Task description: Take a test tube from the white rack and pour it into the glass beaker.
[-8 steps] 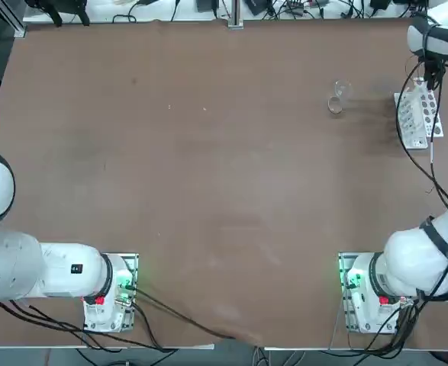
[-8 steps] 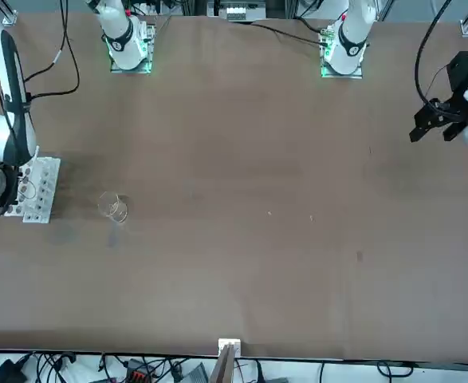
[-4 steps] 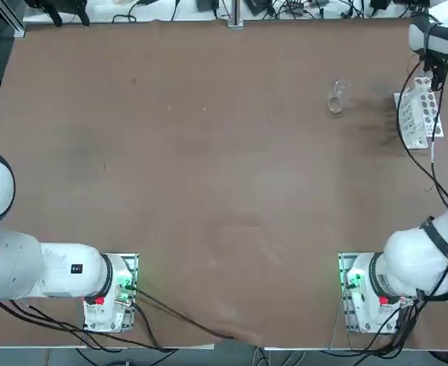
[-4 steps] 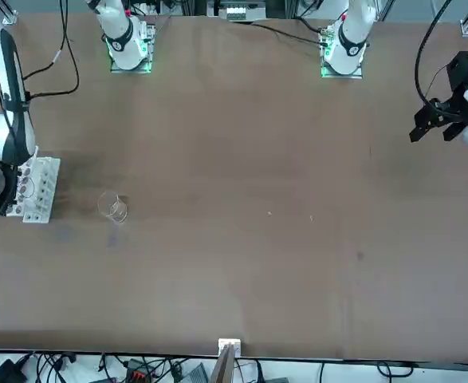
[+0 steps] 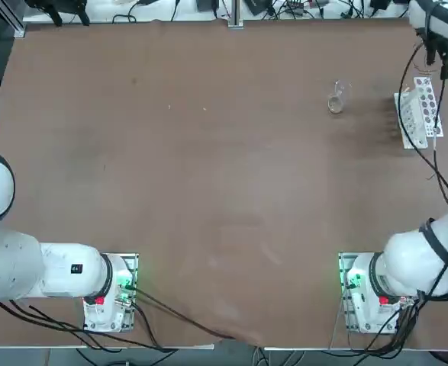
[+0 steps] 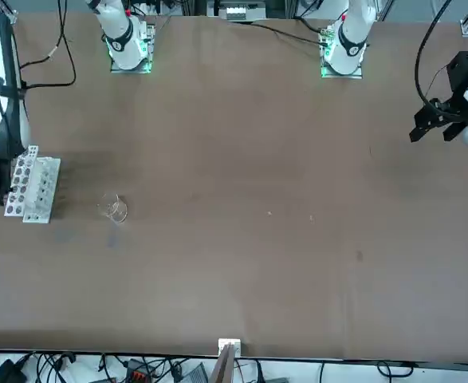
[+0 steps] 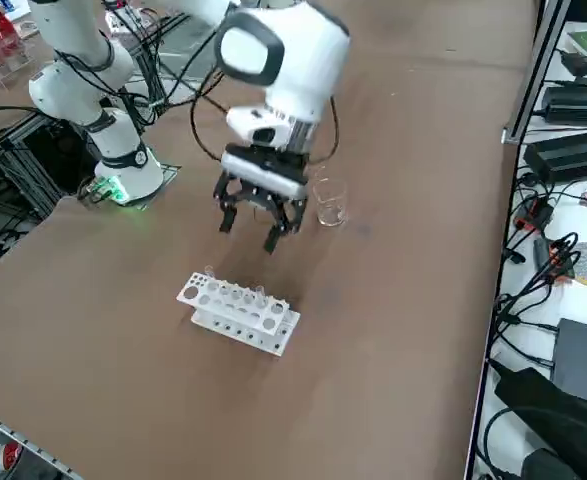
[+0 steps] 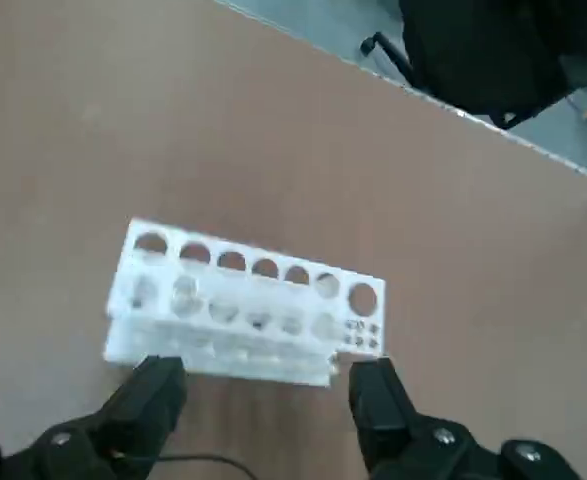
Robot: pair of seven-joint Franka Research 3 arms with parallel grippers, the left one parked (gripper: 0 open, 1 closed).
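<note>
Fingers of the right gripper stand spread and empty above the brown tabletop, beside the small white rectangular rack with rows of round holes. Thin clear test tubes sit in its holes, hard to discern. In the top view, the tiny clear glass beaker lies at nine o'clock of the rack, well apart. Risk: misjudged descent could clip and topple the rack; a faint tube could slip.
</note>
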